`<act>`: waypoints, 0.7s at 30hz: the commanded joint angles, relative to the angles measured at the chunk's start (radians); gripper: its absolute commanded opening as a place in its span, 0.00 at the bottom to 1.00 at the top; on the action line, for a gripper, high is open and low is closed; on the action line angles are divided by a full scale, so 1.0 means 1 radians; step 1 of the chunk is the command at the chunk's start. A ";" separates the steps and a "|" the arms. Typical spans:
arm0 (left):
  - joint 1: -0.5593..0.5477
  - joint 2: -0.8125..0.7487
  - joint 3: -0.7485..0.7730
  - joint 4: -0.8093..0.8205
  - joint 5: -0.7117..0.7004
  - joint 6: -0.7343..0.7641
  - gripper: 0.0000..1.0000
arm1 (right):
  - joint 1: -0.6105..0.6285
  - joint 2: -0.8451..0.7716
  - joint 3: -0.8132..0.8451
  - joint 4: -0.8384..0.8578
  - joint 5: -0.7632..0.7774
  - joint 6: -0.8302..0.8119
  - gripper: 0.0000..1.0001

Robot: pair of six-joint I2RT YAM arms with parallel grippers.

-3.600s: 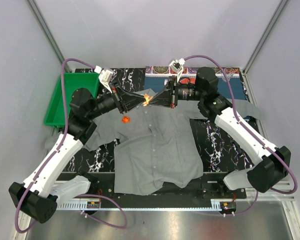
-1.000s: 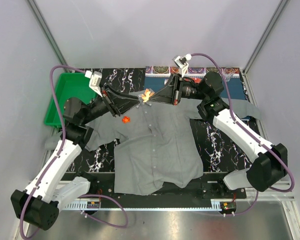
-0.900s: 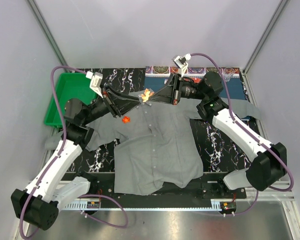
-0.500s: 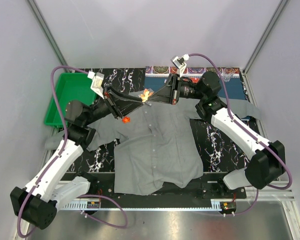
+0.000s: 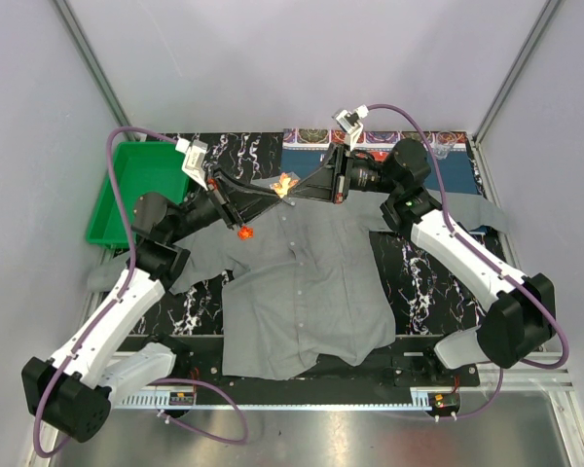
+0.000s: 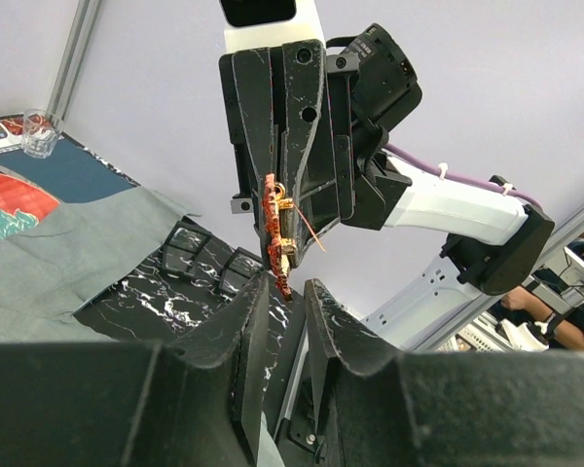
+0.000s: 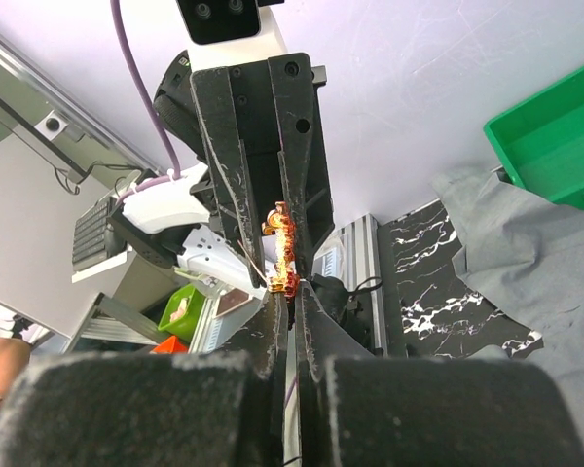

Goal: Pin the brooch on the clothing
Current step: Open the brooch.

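The shirt [image 5: 302, 282] lies flat mid-table, collar at the far side. Above the collar the right gripper [image 7: 286, 295] is clenched on one end of the orange-red brooch [image 7: 283, 248], holding it in the air. The left gripper [image 6: 286, 290] faces it from the left, jaws slightly parted at the brooch's other end, not closed on it. A small red piece [image 5: 243, 233] sits on the shirt, left of the buttons.

No words, brands, numbers or signs can be read on the shirt [image 5: 302, 282] or on anything around it.
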 commanded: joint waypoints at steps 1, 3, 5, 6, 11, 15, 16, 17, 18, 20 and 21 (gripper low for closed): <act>-0.004 0.005 0.023 0.052 -0.035 -0.015 0.24 | 0.010 -0.016 0.003 0.021 0.000 -0.031 0.00; -0.004 0.008 0.026 0.053 -0.038 -0.021 0.24 | 0.011 -0.016 0.003 0.022 0.000 -0.034 0.00; -0.005 0.011 0.026 0.053 -0.042 -0.020 0.25 | 0.013 -0.013 0.003 0.024 0.000 -0.033 0.00; -0.005 0.011 0.029 0.052 -0.042 -0.023 0.25 | 0.014 -0.014 0.003 0.025 -0.002 -0.033 0.00; -0.005 0.024 0.031 0.064 -0.054 -0.032 0.27 | 0.022 -0.016 -0.001 0.019 -0.006 -0.037 0.00; -0.007 0.033 0.034 0.075 -0.046 -0.036 0.20 | 0.027 -0.017 -0.008 0.025 -0.006 -0.031 0.00; -0.005 0.034 0.037 0.072 -0.042 -0.035 0.12 | 0.027 -0.014 -0.006 0.025 -0.006 -0.031 0.00; -0.005 0.034 0.037 0.070 -0.043 -0.035 0.09 | 0.027 -0.013 -0.006 0.027 -0.006 -0.034 0.00; -0.007 0.031 0.042 0.044 -0.045 -0.023 0.04 | 0.027 -0.010 -0.004 0.028 -0.006 -0.031 0.00; -0.005 0.024 0.055 0.007 -0.048 -0.003 0.00 | 0.027 -0.006 -0.004 0.034 -0.003 -0.033 0.02; -0.007 0.016 0.058 -0.031 -0.049 0.025 0.00 | 0.025 -0.002 -0.004 0.036 -0.003 -0.031 0.07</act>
